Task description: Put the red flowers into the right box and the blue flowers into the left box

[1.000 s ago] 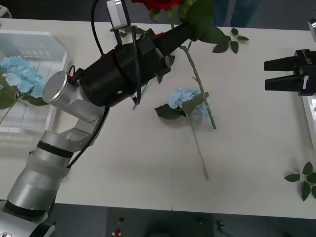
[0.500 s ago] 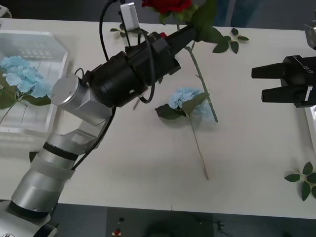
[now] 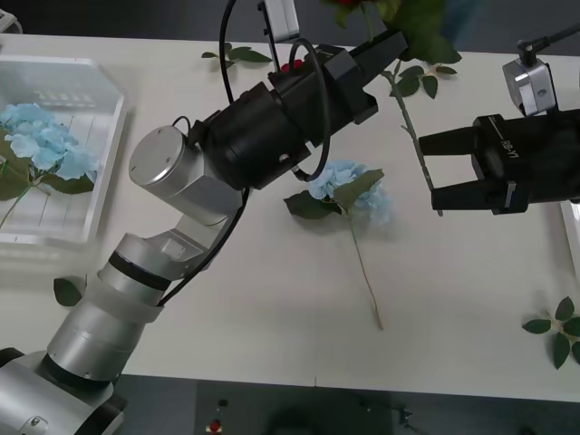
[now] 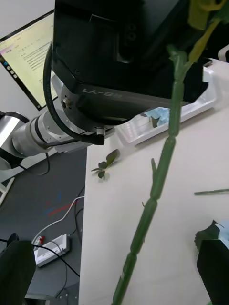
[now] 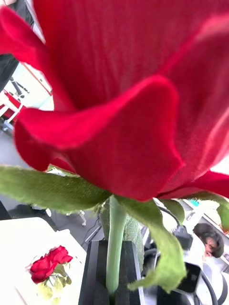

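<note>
Front view: a red rose (image 3: 349, 4) is held aloft at 12 o'clock, stem pinched in the left gripper (image 3: 390, 43); right gripper (image 3: 428, 169) at 3 o'clock, jaws spread around that stem. One blue flower (image 3: 41, 140) lies in the left box (image 3: 101, 118); another blue flower (image 3: 349, 186) remains mid-table (image 3: 272, 317).

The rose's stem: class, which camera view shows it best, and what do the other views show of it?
The right wrist view: the stem runs its whole height between the open right gripper fingers. The front view shows it hanging slanted from the left gripper. The left wrist view shows a short piece under the bloom.
</note>
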### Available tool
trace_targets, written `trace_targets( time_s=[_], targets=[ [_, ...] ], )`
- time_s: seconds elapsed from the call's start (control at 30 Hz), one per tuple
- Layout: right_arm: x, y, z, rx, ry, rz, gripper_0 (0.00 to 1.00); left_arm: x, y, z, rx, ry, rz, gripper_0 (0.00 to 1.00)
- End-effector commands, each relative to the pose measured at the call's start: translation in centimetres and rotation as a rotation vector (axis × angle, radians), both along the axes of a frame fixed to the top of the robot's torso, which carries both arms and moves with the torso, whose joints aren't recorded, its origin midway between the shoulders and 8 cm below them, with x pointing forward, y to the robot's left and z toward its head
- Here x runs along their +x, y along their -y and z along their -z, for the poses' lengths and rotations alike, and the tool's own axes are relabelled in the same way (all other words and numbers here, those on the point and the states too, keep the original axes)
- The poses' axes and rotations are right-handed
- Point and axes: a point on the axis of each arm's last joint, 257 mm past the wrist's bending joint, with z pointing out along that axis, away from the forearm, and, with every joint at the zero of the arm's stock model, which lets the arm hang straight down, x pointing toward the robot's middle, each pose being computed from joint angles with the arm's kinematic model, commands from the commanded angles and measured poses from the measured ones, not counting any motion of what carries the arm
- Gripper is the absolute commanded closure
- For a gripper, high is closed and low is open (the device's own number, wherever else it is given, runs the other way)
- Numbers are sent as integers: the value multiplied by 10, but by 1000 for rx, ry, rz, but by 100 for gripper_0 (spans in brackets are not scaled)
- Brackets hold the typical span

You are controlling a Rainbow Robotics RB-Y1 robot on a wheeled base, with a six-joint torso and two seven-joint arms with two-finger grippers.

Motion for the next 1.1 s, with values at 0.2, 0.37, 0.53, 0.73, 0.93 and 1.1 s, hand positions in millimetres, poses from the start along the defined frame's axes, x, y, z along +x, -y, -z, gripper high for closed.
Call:
trace_targets(
  time_s=[0.2, 0.37, 0.53, 0.73, 0.93, 1.1],
  targets=[
    [-4, -23, -7, 19, -16, -26, 0, -4, 3, -19, -4, 63, -11, 100],
    [-1, -29, -7, 31, -23, -20, 100, -4, 1, -18, -3, 61, -11, 100],
    [3, -32, -10, 34, -22, -10, 100, -3, 0, -17, 0, 61, -15, 100],
    [5, -33, -12, 37, -24, -5, 100, 0, -4, -13, 15, 63, -22, 94],
    [5, -33, -12, 37, -30, -3, 100, 10, -22, 6, 70, 57, -49, 39],
    [5, -33, -12, 38, -34, 0, 100, 12, -46, 33, 116, 23, -41, 32]
  ],
)
